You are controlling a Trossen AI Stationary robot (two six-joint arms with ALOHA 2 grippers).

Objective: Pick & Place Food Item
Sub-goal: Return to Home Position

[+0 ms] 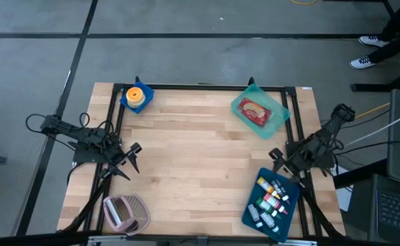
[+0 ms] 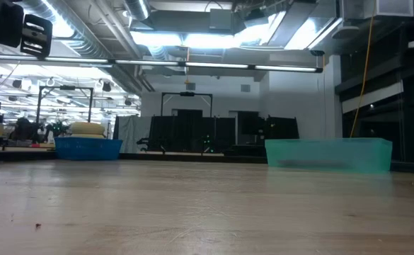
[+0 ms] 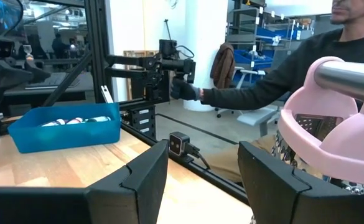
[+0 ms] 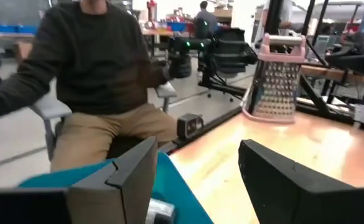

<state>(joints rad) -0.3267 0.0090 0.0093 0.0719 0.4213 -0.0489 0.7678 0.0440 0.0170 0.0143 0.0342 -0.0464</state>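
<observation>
- The food coloring bottles [image 1: 271, 201] lie packed together inside the blue bin [image 1: 252, 199]. None shows on the wood outside it, so the placing looks finished.
- The right gripper [image 1: 275, 158] hangs just beside the blue bin, at the corner that faces the table's middle. Its fingers are spread apart with nothing between them.
- The left gripper [image 1: 134, 158] waits well apart from the blue bin, across the table [image 1: 193, 164]. It too is about half open and empty.
- The teal bin [image 1: 282, 113] with a red packet [image 1: 256, 111] sits on the same side as the blue bin, well apart from it.
- The pink grater [image 1: 124, 212] stands along the same edge as the blue bin, at the opposite corner.
- A person [image 4: 101, 68] sits just beyond that edge, near the blue bin.
- Risk: if the right arm pulls back low, a finger could clip the blue bin's wall, shoving it toward the edge or jolting bottles out.
- Risk: a wide swing past the blue bin could reach toward the seated person.
</observation>
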